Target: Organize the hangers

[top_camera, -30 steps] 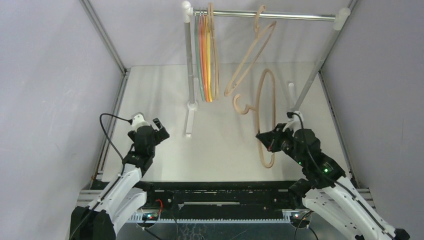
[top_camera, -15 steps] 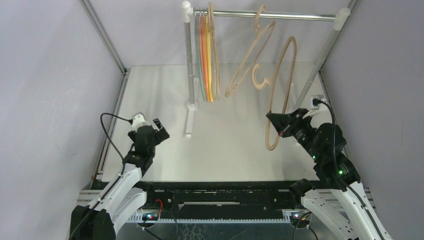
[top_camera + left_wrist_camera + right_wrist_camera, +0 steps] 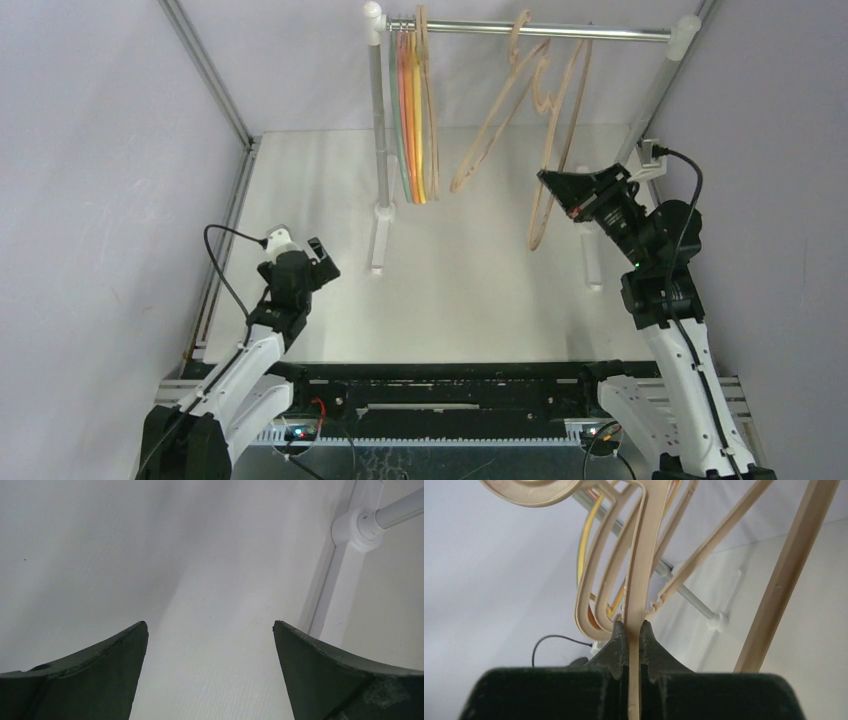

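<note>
Rail (image 3: pixel 530 30) of silver tube crosses the overhead view, with thin coloured hangers (image 3: pixel 412 130) bunched at its left end and a slanted beige hanger (image 3: pixel 501 115) at mid-span; the right gripper (image 3: pixel 548 180) pinches a second beige hanger (image 3: pixel 581 85) near its middle, long axis steeply upright, hook end up by the rail, while the left gripper (image 3: pixel 318 250) hovers over the table (image 3: pixel 450 290). Left wrist view: its fingers (image 3: pixel 100 675) gape wide, holding nothing. Right wrist view: both fingers (image 3: pixel 616 642) clamp the hanger's thin edge, which rises to its big hook (image 3: pixel 531 492).
</note>
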`<state>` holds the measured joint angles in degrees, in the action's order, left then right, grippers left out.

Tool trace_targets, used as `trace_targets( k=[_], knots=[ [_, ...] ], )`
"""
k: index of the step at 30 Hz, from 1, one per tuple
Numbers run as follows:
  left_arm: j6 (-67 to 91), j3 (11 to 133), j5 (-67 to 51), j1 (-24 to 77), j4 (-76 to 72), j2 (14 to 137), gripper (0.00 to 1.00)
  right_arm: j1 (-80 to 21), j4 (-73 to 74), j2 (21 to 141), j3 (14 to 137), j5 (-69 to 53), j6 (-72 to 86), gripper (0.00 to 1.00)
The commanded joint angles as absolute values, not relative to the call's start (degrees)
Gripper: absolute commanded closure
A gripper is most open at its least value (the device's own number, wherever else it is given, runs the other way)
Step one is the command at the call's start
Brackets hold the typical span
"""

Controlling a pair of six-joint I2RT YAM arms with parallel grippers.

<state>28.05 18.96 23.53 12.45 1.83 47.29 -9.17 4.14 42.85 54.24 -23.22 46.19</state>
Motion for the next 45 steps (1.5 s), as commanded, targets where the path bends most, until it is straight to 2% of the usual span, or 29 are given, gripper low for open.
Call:
trace_targets(
  k=[1, 8, 18, 27, 28, 29, 31, 32, 33, 40, 41, 44, 45],
  knots=[
    [28.00, 21.70, 22.93, 12.26, 0.00, 47.18, 0.01, -3.88, -9.70, 44.10, 57.22, -30.40, 55.96, 1.00],
    [27.95, 21.57, 22.59, 12.26, 0.44, 45.33, 0.00, 0.08, -19.86, 50.75, 58.76, -31.12, 61.99, 1.00],
    [28.11, 21.79, 22.11, 12.24, 0.53, 45.34, 0.01, 0.60, -26.20, 65.12, 61.72, -30.15, 63.52, 1.00],
    [27.65, 21.69, 22.29, 12.32, -0.23, 46.98, 0.00, 0.13, -30.21, 72.45, 60.19, -31.95, 63.42, 1.00],
    [27.65, 21.75, 22.39, 12.33, -0.26, 47.21, 0.01, 0.05, -29.36, 72.65, 60.13, -31.98, 62.74, 0.96],
    [27.68, 21.78, 22.49, 12.35, -0.27, 47.39, 0.01, -0.04, -27.65, 72.71, 60.23, -31.99, 61.58, 0.88],
    [27.60, 22.06, 22.41, 12.39, -0.26, 48.01, 0.01, -0.54, -22.50, 72.21, 60.56, -31.11, 58.49, 0.64],
    [27.60, 22.32, 22.41, 12.37, -0.26, 48.32, 0.01, -0.88, -19.86, 71.70, 60.63, -30.32, 56.38, 0.47],
    [27.64, 22.49, 22.40, 12.36, -0.26, 48.57, 0.01, -1.22, -17.63, 71.00, 60.60, -29.56, 54.46, 0.36],
    [27.93, 23.76, 23.16, 12.44, 0.25, 50.21, 0.01, -3.03, -4.18, 65.43, 59.95, -21.81, 41.12, 0.27],
    [27.90, 23.90, 23.20, 12.46, 0.26, 50.25, 0.01, -3.48, -1.84, 64.33, 59.90, -19.58, 39.28, 0.23],
    [27.98, 24.07, 23.65, 12.46, 0.37, 50.62, 0.01, -5.73, 3.20, 60.12, 58.18, -11.65, 32.90, 0.03],
    [27.89, 24.15, 23.63, 12.41, 0.31, 50.77, 0.01, -6.38, 3.93, 58.46, 56.99, -9.10, 31.37, 0.01]
  ],
)
